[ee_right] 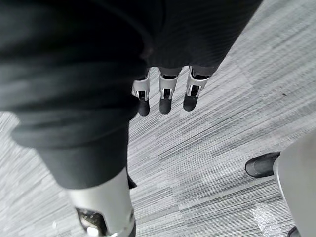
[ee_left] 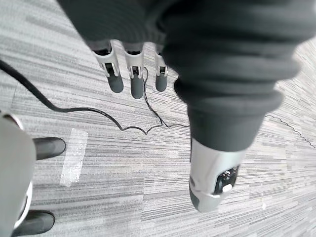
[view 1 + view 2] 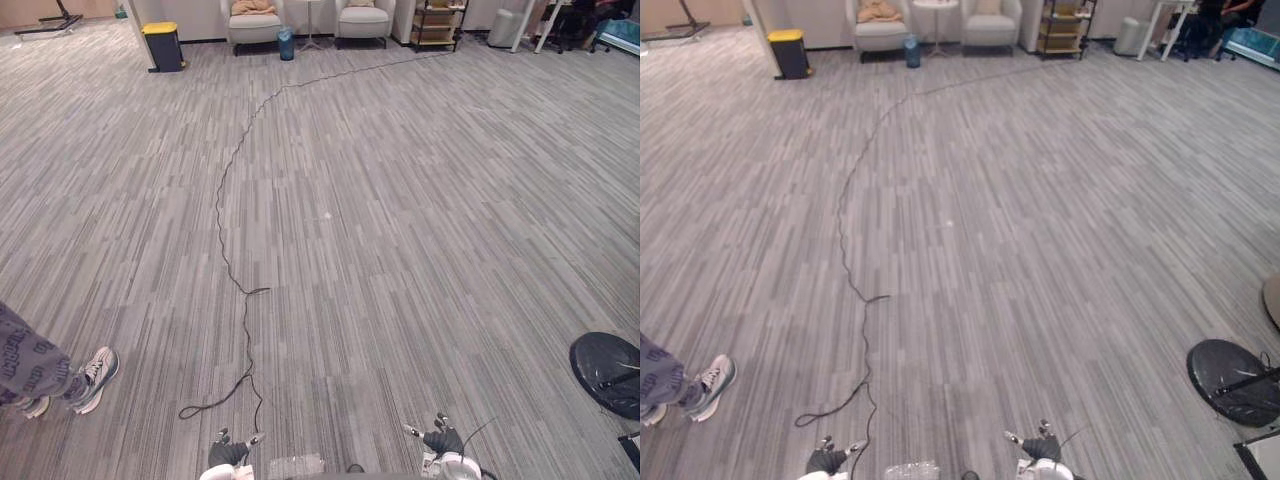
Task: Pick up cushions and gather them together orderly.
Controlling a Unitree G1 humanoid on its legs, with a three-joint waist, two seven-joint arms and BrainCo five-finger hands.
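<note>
Cushion [image 3: 253, 7]: sitting on an armchair [image 3: 255, 27], far ahead of both hands.
Left hand [image 2: 136, 74]: hanging over the carpeted floor [image 3: 400, 250], fingers straight and apart.
Right hand [image 1: 166, 96]: hanging the same way, fingers straight and apart.
Person's shoe [image 3: 92, 378]: standing well left of the left hand.

A person's sneaker [image 3: 95, 377] rests on the grey carpet [image 3: 400, 230], left; a yellow-lidded bin [image 3: 163, 45] and pale armchair [image 3: 363, 22] stand far off; a black disc [image 3: 605, 372] lies right.
</note>
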